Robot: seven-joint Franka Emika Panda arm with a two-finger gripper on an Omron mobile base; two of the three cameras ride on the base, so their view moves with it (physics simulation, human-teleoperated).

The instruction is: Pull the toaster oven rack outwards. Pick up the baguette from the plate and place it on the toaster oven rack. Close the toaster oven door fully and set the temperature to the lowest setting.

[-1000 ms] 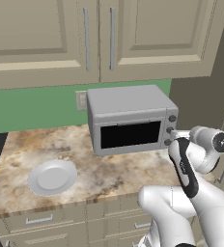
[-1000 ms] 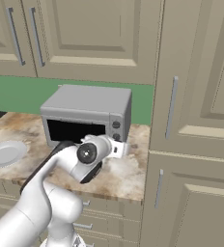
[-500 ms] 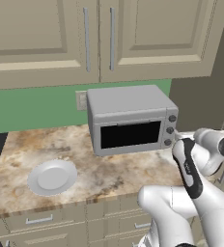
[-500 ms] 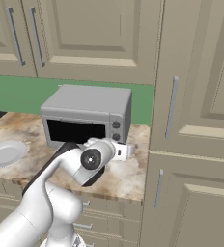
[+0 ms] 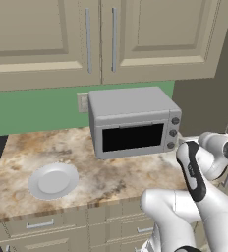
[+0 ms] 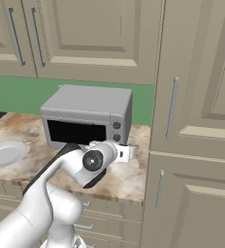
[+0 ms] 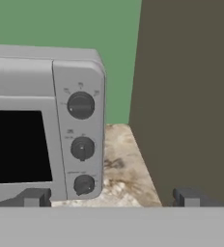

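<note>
Grey toaster oven (image 5: 133, 122) on the marbled counter (image 5: 101, 172), toaster oven door (image 5: 132, 137) shut, white plate (image 5: 53, 180) bare to its left, gripper (image 7: 111, 197) just off the knob side — jaws fully spread, holding nothing.

Consisted of smooth glossy white rounded shells, thick and tube-like, joined one after another into a white robot arm (image 5: 185, 206). Carried a long black band (image 5: 192, 171) along one upper segment. Ended near the wrist in a round white joint housing with a dark grey disc cap (image 6: 92, 161) and a small lighter centre. Had a small white boxy hand part (image 6: 125, 153) after that joint. Showed two small dark grey square finger tips (image 7: 35, 197) in the hand view.
</note>
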